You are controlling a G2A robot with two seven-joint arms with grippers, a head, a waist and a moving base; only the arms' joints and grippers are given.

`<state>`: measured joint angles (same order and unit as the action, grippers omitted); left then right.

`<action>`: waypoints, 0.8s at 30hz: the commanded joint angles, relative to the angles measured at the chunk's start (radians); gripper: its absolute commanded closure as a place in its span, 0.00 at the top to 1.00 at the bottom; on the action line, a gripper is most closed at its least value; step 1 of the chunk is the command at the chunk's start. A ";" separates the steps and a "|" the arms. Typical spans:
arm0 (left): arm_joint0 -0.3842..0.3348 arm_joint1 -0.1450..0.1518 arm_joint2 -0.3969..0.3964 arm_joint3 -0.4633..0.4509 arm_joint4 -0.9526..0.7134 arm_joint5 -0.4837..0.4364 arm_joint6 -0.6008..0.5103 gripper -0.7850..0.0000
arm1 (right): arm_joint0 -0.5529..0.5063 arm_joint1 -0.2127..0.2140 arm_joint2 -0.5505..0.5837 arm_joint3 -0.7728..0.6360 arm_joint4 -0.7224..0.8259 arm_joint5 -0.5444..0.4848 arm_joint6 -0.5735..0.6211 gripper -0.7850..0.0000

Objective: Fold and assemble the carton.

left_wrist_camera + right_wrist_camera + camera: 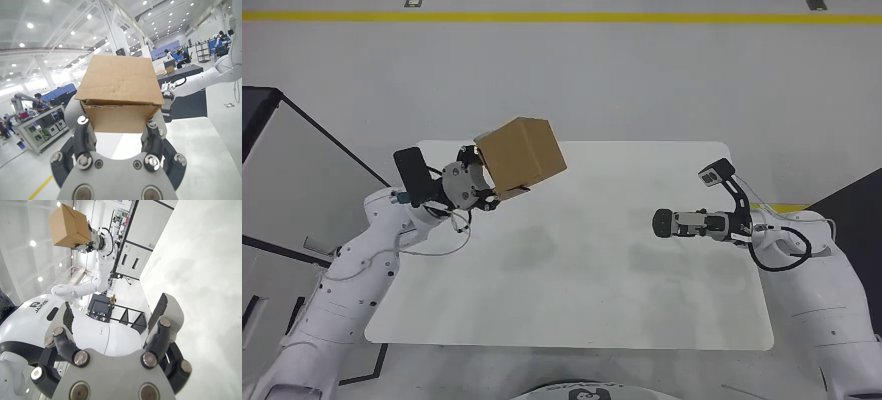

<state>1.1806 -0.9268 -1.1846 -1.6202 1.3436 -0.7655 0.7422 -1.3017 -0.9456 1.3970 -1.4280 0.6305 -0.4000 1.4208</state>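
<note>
holding the carton (524,152) clamped above the tabletop's (592,300) far left corner, the left pincer (487,185) already has it; the right pincer (662,222), fingers apart, hangs near the right edge, well apart, pointing leftward toward the carton.

A big white table (572,300) sits in the middle of the top view, with grey smudges on it. A yellow line (642,17) runs over the floor along the top edge. At the left edge stands a pale panel (292,170) (thin black bars go around it). The right wrist view has a white cabinet (141,255) with two dark slots. The left wrist view has round ceiling lights (30,25) and a black rack (203,52).
</note>
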 commanded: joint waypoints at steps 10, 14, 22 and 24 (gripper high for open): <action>-0.074 -0.030 0.091 0.154 -0.013 -0.001 -0.031 0.00 | 0.000 0.000 0.000 0.000 0.000 0.000 0.000 1.00; -0.074 -0.030 0.091 0.154 -0.013 -0.001 -0.031 0.00 | 0.000 0.000 0.000 0.000 0.000 0.000 0.000 1.00; -0.055 -0.035 0.122 0.084 -0.064 -0.024 -0.345 0.00 | 0.000 0.000 0.000 0.000 0.000 0.000 0.000 1.00; -0.058 -0.037 0.131 0.088 -0.083 -0.029 -0.443 0.00 | 0.000 0.000 0.000 0.000 0.000 0.000 0.000 1.00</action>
<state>1.1246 -0.9627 -1.0561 -1.5337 1.2694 -0.7957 0.3506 -1.3017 -0.9456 1.3970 -1.4280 0.6305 -0.4000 1.4208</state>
